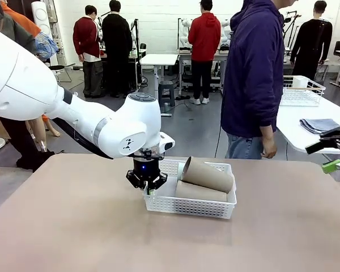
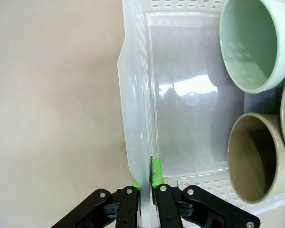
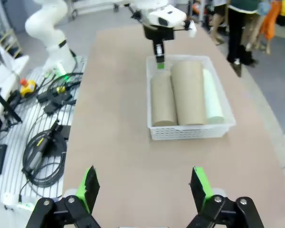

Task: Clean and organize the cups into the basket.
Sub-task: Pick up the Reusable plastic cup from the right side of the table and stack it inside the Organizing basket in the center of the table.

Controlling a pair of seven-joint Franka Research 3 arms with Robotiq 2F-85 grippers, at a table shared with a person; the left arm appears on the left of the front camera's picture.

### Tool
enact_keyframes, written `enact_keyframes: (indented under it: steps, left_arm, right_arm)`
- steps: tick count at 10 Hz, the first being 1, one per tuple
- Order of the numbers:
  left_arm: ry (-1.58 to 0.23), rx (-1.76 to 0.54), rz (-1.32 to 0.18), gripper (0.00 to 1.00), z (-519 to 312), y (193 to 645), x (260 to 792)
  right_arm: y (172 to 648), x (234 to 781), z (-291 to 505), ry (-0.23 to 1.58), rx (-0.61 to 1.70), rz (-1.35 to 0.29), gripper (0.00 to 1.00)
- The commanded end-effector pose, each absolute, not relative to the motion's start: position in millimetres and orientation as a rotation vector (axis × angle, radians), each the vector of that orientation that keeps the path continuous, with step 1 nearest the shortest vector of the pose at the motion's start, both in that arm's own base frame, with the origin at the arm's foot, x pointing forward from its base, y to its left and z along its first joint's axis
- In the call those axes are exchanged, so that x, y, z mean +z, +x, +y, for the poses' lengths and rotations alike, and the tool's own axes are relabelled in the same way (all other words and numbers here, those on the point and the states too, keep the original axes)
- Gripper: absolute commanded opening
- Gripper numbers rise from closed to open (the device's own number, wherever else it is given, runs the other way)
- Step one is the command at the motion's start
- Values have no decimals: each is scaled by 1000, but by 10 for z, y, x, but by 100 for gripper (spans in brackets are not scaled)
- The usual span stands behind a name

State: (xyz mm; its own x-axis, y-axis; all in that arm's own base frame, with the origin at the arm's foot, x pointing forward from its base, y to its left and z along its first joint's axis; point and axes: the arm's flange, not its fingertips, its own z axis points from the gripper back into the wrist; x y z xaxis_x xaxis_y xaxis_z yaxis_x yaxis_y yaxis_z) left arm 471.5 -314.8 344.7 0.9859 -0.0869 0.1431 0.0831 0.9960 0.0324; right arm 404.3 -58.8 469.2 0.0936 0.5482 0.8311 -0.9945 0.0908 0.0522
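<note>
Three cups (image 3: 185, 92) lie side by side in the basket (image 3: 190, 132) on the table (image 1: 73, 226): 2 tan-brown ones & 1 mint green one (image 2: 254, 45), at the edge. L arm's fingers (image 2: 145, 190) are pinched tight on the basket's end wall, near the corner. R arm's fingers (image 3: 145, 185) are wide open w/ nothing in them, well apart from the basket.

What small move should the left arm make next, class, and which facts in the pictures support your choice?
Probably slide the basket gently to tidy its position, or else let go. The left pincer is shut on the basket's end wall, three cups already lie inside, and the right pincer hangs open well back from it.
</note>
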Motion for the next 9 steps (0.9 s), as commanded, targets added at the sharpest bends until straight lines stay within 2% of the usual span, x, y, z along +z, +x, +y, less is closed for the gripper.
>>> enact_keyframes:
  steps: [1,3,4,9]
  left_arm:
    - [26,-85,-146,0,-3149,4718,3446]
    - [26,-85,-146,0,-3149,4718,3446]
    - [26,-85,-146,0,-3149,4718,3446]
    - [26,-85,-146,0,-3149,4718,3446]
  right_arm:
    - [3991,4603,-734,719,1179,-868,100]
    - [3962,4518,-866,680,1088,-847,100]
    - [4002,4601,-862,736,1200,-824,100]
    - [4002,4601,-862,736,1200,-824,100]
